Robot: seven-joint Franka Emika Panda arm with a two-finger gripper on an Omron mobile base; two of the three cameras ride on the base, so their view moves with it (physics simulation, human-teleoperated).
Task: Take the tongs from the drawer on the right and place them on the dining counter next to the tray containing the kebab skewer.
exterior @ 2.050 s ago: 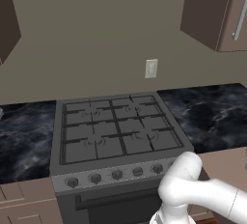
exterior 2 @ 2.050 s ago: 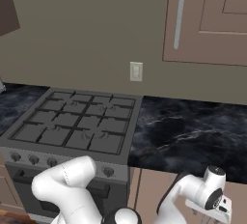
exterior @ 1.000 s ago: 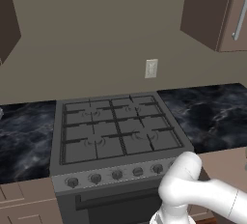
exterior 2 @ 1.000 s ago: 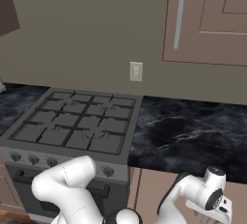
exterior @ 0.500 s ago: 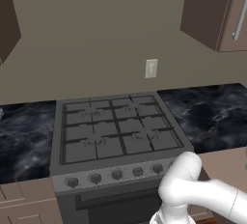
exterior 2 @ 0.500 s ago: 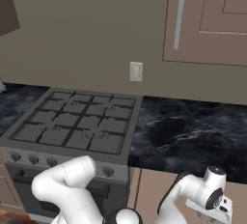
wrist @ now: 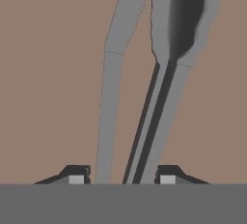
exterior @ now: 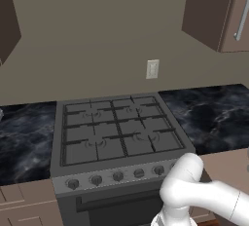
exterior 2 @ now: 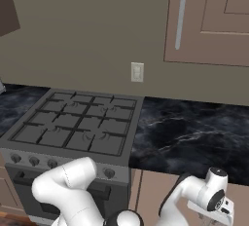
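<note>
Drawer floor (wrist: 48, 73): tool (wrist: 120, 177) prob. newly gripping tongs (wrist: 159, 97)

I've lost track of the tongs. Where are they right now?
In the hand view, the tongs lie on a brown wooden surface, their two long arms running between the claw fingertips, which bracket them on either side.

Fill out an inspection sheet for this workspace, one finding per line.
Surface: black marble counter flanks the stove; nothing seen on it.
Job's things: tongs lie on a brown drawer floor, both arms passing between the fingertips.
Clutter: nothing seen.
End effector: end effector straddles the tongs; contact cannot be told.
Cables: nothing seen.
Surroundings: wall outlet, upper cabinet with bar handle.
</note>
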